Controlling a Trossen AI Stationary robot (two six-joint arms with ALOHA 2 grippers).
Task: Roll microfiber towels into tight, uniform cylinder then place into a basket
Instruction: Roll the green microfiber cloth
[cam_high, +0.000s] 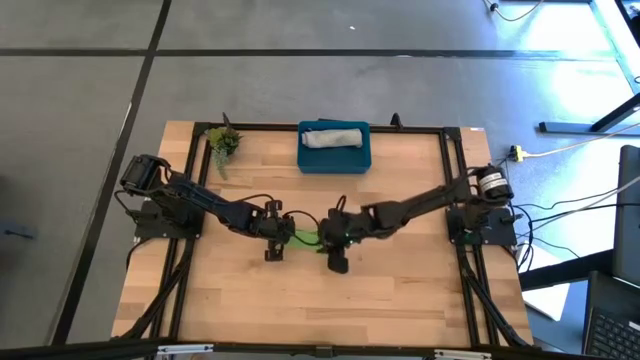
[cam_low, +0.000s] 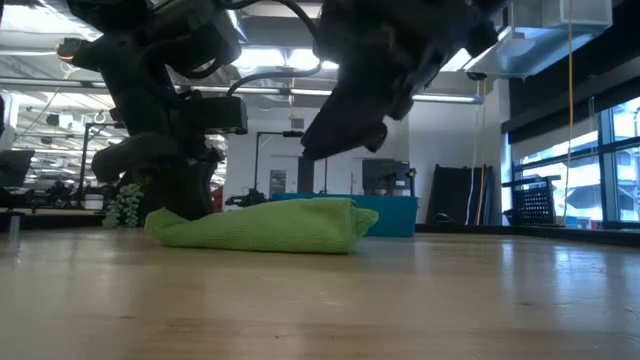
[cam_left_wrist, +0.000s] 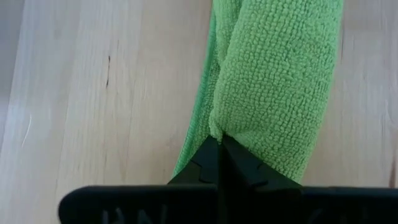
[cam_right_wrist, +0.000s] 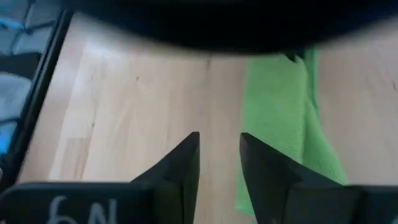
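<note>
The lime green towel (cam_low: 262, 225) lies rolled into a thick, slightly flattened bundle on the wooden table (cam_high: 250, 300), at its middle. My left gripper (cam_left_wrist: 220, 142) is shut, and its tips meet the roll's left end (cam_low: 165, 222). My right gripper (cam_right_wrist: 219, 138) is open with nothing between its fingers. It hangs above the roll's right end (cam_low: 360, 215), clear of it and over bare wood. The light grey towel (cam_high: 335, 137) lies rolled inside the teal basket (cam_high: 310, 160) at the table's far side. My left gripper sets its shut fingertips (cam_left_wrist: 211, 155) on the green roll's left end (cam_left_wrist: 249, 127), coming steeply from above. The cloth creases where the tips meet it. Whether any cloth is nipped between the tips I cannot tell. The roll lies flat on the table.
A small green plant sprig (cam_high: 223, 142) lies at the far left corner. A black frame rail (cam_high: 455, 190) runs along the table's sides. Bare wood lies between the roll and the near edge.
</note>
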